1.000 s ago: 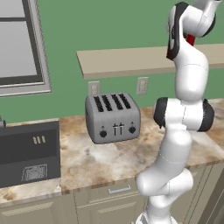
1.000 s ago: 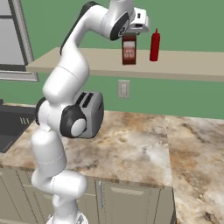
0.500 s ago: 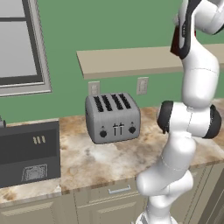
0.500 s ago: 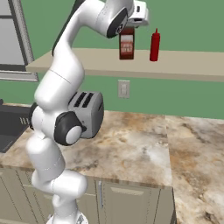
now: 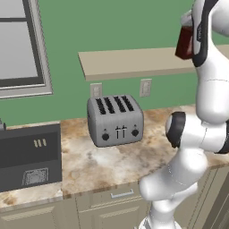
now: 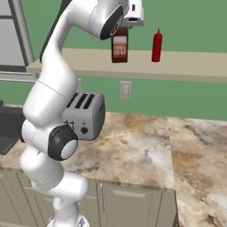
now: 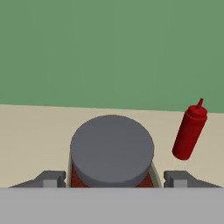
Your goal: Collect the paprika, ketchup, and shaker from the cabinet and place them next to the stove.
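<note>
A: Where does the jar (image 7: 112, 153) sit relative to the gripper (image 7: 114, 179)?

B: Directly between the two fingertips (image 7: 51, 178), one on each side of it. The jar stands upright, its long axis in line with the gripper's own, and the dark lid faces the hand camera. Whether the fingers press its sides cannot be told; the jaws stand wide, about a jar's width apart.

A: And relative to the shelf (image 6: 186, 66)?

B: In the right base view the jar's bottom edge sits at about the level of the shelf top, near the shelf's middle; resting or just lifted cannot be told.

A: The ketchup bottle (image 6: 156, 45)?

B: Upright on the shelf, near the jar, on its right.

A: Counts?

B: One jar, one ketchup bottle, one gripper, one toaster (image 5: 115, 120) on the counter (image 6: 146, 150) below the shelf.
</note>
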Controlling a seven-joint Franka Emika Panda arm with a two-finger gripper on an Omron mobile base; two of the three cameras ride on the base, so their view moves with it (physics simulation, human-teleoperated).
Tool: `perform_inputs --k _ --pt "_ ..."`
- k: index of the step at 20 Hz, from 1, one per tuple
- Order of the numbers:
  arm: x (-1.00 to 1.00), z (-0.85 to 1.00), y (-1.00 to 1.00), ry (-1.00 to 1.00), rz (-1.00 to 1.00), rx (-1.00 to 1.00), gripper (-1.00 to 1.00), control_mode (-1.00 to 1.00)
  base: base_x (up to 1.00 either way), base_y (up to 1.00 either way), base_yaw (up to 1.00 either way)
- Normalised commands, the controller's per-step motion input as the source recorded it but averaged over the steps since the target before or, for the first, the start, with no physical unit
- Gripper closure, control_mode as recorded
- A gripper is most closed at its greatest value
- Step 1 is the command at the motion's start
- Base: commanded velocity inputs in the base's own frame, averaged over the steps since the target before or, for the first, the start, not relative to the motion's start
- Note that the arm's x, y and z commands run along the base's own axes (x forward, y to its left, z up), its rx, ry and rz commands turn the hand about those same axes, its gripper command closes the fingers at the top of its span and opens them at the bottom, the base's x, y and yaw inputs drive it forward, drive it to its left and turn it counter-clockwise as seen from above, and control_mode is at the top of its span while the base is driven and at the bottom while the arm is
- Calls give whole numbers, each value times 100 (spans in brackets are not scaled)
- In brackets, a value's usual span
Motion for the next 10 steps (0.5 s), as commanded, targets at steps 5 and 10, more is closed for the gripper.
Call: perform_inputs --k 5,10 --pt "-52 0 29 -2 5 0 100 -100 0 0 0" --pt "-60 0 16 -5 6 0 100 -100 0 0 0"
